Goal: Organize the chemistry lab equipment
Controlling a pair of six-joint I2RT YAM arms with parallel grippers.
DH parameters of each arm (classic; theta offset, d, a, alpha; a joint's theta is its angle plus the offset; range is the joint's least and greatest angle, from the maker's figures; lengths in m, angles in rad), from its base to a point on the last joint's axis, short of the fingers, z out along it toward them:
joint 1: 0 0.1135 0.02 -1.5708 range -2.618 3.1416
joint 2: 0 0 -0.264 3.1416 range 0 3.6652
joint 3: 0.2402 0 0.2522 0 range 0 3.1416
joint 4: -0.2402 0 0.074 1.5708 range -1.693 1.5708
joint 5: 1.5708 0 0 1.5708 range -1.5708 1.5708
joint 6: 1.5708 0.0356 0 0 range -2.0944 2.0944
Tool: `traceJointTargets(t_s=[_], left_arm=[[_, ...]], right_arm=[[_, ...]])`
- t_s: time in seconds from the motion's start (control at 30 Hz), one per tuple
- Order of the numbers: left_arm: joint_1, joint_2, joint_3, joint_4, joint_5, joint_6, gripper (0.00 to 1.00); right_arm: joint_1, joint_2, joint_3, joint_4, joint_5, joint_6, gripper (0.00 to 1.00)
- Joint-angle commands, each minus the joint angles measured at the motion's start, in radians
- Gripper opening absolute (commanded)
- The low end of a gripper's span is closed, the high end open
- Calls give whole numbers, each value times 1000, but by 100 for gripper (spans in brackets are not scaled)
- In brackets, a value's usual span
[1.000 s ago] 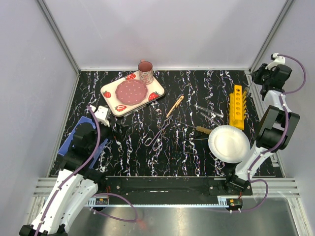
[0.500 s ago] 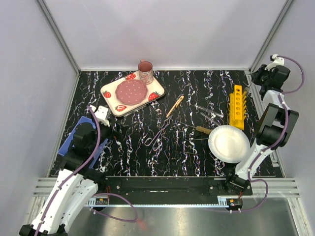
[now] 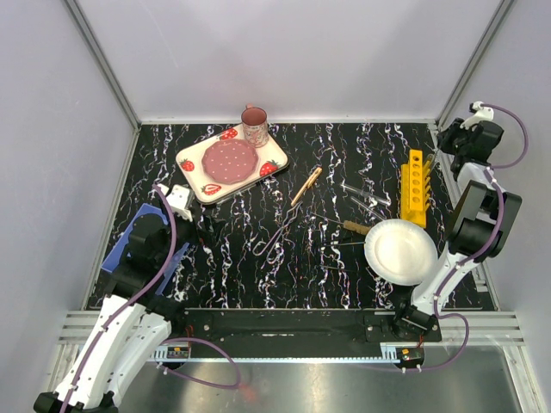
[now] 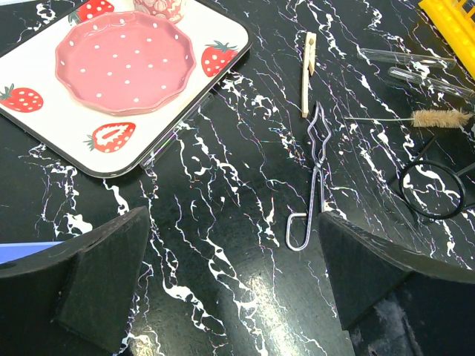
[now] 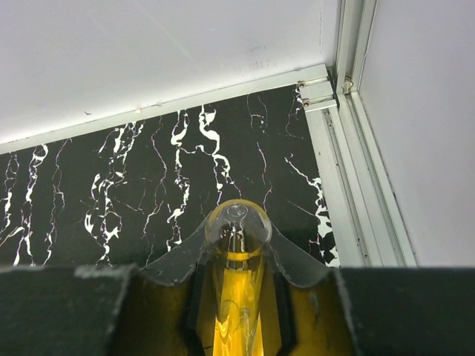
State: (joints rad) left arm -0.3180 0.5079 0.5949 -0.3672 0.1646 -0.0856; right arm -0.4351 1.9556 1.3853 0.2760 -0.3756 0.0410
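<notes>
Well, my right pincer (image 5: 237,256) is squeezed tight on a glass tube (image 5: 237,219), and the tube's round end pokes out past my fingers. I hold it up high by the far right corner, near the far end of the yellow rack (image 3: 414,185), and yellow shows through the glass. My left pincer (image 4: 237,278) is spread wide and holds nothing. It hangs high over the black table (image 4: 245,245), near the left side. Just in front of it lies the bent wire tong (image 4: 315,178). Past the tong lies a wooden clip (image 4: 307,63). To the right lie two other glass tubes (image 4: 404,58), a little brush (image 4: 438,117) and a black ring (image 4: 432,191). The strawberry tray (image 4: 223,33) sits left of the tong. The white plate (image 3: 400,251) sits by the rack.
</notes>
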Motion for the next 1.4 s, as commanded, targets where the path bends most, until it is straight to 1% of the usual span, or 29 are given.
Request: traceJointTargets(t_s=[0.0,0.3,0.53,0.93,1.23,1.27,1.37], left_arm=[[0,0,6,37,9,15,99],[0,-3,6,37,13,15,99],[0,-11,6,36,18,15,99],[0,-16,6,39,24,14,99],[0,-22,6,39,27,14,99],[2,-20,6,39,27,14,99],[0,-22,6,40,29,14,99]], right_arm=[[-2,-52,-35,43,6,0,30],[-2,-103,-91,60,-8,-6,34],[-2,-141,-124,63,-14,-18,34],[-2,-185,-186,77,-5,-33,29],[-2,-221,-227,84,-6,-36,29],[-4,-224,-230,84,-8,-62,29],[-2,-234,-242,84,-11,-69,30]])
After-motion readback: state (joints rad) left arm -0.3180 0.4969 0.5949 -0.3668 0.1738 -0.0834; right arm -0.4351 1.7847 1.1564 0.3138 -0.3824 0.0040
